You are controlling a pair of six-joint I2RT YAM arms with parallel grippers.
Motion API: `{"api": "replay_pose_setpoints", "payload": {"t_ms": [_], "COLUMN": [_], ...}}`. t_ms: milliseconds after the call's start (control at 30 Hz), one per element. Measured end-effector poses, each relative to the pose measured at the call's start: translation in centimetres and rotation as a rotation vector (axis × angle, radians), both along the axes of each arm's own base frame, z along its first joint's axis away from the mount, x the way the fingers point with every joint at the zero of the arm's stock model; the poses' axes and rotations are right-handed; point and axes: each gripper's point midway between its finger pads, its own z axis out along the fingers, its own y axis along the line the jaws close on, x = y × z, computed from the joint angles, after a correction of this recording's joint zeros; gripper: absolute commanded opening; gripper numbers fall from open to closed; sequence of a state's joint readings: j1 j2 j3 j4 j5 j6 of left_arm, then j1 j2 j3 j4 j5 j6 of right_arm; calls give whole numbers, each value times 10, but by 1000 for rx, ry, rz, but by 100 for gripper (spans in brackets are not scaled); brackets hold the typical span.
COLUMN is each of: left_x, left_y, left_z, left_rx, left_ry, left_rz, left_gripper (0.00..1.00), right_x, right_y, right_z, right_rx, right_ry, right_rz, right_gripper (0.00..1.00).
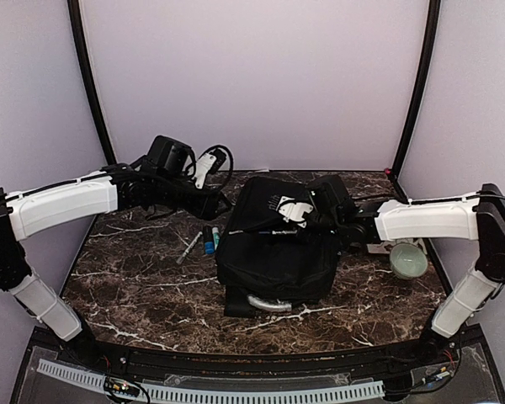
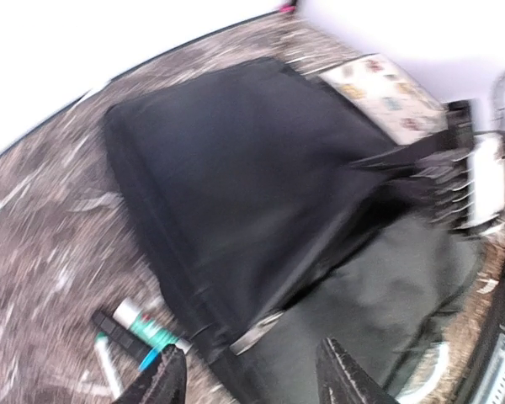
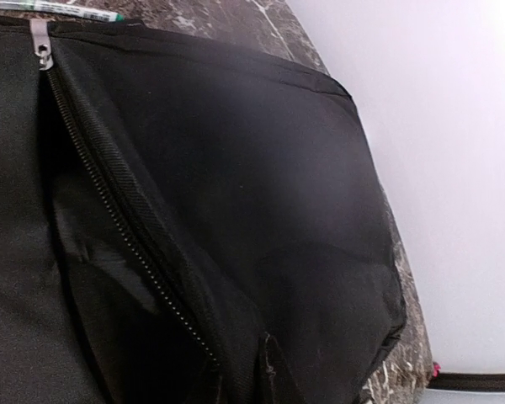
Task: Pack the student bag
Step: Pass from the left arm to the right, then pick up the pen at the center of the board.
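The student bag (image 1: 278,248) is a large black backpack lying in the middle of the table, with its grey handle loop (image 1: 269,305) at the near side. Its zipper (image 3: 109,185) is open, and the pull (image 3: 40,44) sits at the end. My right gripper (image 1: 305,215) is shut on the bag's upper flap (image 3: 265,370) and holds it raised; it also shows in the left wrist view (image 2: 480,181). My left gripper (image 1: 217,200) is open and empty, hovering by the bag's left back corner. Its fingertips (image 2: 164,383) frame the bag's edge (image 2: 236,210).
Several pens and markers (image 1: 204,241) lie on the marble just left of the bag, also in the left wrist view (image 2: 139,332). A pale green bowl (image 1: 408,259) sits at the right. A printed sheet (image 2: 379,93) lies to the right of the bag under the right arm.
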State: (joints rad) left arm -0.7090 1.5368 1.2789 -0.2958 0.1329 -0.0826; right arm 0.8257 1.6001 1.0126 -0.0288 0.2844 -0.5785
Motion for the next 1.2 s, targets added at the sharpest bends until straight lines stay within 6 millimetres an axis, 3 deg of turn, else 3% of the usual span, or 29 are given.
{"api": "replay_pose_setpoints", "payload": {"t_ms": [233, 467, 600, 767, 933, 1033, 1200], "left_x": [7, -2, -13, -22, -30, -30, -22], "left_y": [46, 62, 50, 13, -18, -24, -23], "left_z": [-58, -90, -101, -106, -134, -141, -136], "left_rx": [112, 147, 78, -13, 10, 19, 61], "left_ry": [115, 177, 240, 274, 316, 324, 277], "left_rz": [225, 300, 252, 149, 75, 62, 76], "left_gripper": [55, 51, 43, 43, 42, 43, 43], "right_x": [-7, -5, 3, 16, 17, 18, 18], "right_y": [0, -3, -10, -22, -26, -28, -28], "right_z": [-18, -24, -23, -21, -23, -24, -24], "right_rx": [42, 51, 70, 87, 87, 84, 84], "right_ry": [146, 173, 175, 171, 184, 186, 187], "right_rz": [25, 5, -19, -52, -56, -61, -61], "right_gripper": [1, 0, 0, 0, 0, 0, 0]}}
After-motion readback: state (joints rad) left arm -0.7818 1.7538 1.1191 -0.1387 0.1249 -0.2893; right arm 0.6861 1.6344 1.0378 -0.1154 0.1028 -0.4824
